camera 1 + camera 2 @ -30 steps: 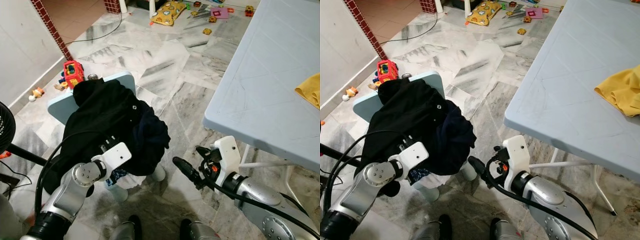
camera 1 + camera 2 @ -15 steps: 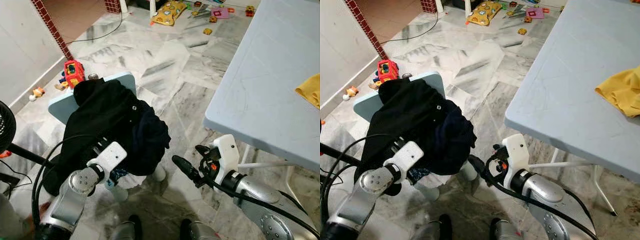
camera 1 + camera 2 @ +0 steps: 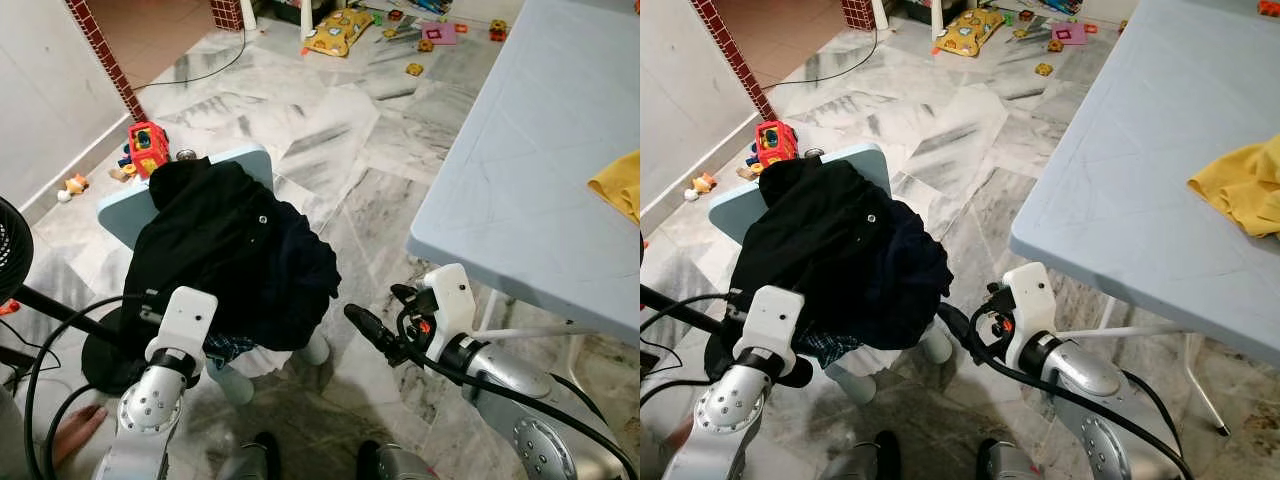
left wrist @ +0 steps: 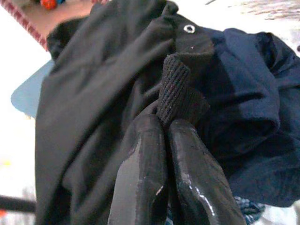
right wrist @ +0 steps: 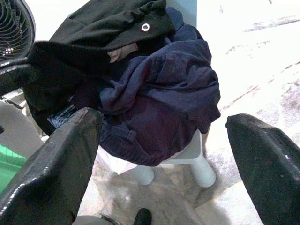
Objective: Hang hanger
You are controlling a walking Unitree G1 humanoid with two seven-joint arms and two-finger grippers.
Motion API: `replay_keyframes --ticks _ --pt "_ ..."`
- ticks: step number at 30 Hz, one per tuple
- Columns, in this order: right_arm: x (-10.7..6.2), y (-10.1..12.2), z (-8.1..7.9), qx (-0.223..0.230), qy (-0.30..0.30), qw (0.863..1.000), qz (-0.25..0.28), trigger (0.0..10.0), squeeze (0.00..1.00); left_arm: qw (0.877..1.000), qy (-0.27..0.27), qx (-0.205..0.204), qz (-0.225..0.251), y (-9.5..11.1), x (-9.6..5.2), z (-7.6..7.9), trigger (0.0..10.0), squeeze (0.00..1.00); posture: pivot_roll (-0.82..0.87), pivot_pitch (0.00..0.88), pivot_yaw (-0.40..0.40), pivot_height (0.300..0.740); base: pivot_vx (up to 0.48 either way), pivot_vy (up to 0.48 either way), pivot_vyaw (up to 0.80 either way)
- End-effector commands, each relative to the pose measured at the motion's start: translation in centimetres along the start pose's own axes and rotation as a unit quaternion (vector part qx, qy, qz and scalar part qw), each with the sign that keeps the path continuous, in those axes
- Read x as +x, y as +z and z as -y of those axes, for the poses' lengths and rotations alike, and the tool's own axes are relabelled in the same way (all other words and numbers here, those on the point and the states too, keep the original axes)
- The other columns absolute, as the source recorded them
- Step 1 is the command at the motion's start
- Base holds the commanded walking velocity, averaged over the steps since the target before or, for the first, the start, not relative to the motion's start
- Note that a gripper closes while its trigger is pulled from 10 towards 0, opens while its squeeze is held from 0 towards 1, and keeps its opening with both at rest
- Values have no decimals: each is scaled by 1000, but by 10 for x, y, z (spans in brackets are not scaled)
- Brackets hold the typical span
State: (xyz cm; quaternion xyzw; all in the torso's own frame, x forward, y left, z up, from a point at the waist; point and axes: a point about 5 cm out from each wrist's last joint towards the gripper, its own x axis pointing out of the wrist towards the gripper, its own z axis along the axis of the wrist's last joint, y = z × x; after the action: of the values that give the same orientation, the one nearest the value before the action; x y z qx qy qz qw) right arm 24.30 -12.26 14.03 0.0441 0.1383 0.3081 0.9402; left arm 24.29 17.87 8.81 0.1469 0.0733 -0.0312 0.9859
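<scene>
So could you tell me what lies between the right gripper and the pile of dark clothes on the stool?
Bare marble floor, seen in the left eye view: the open right gripper hangs just beside the pile of dark clothes.

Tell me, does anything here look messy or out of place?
Yes. Dark clothes are heaped in a crumpled pile over a small pale-blue stool rather than hung up. Toys lie scattered across the marble floor, and a yellow cloth sits bunched on the table. The left gripper pinches a ribbed edge of the pile.
</scene>
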Motion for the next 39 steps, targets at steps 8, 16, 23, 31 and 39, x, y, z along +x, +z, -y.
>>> replay_keyframes --ticks 8,16,23,31,39 --pt "3 -2 0 -5 7 1000 -1 10000 0 995 -21 -7 -98 -27 -1 -2 10000 0 -95 185 10 740 0 0 0" --pt "2 -4 0 -9 3 1000 -4 10000 0 988 -82 22 -126 -31 12 5 10000 1000 -111 196 28 740 0 0 0" --pt "-1 -6 -2 -6 -2 1000 -2 10000 0 984 -108 25 -138 -32 15 7 10000 1000 -113 203 41 740 0 0 0" --pt "0 -7 -2 -4 -3 1000 -2 10000 0 980 -122 48 -151 -35 15 5 10000 1000 -106 207 42 740 0 0 0" --pt "1 -7 -3 -2 -3 1000 -2 10000 0 967 -171 136 -133 -31 22 6 10000 1000 -108 212 47 740 0 0 0"
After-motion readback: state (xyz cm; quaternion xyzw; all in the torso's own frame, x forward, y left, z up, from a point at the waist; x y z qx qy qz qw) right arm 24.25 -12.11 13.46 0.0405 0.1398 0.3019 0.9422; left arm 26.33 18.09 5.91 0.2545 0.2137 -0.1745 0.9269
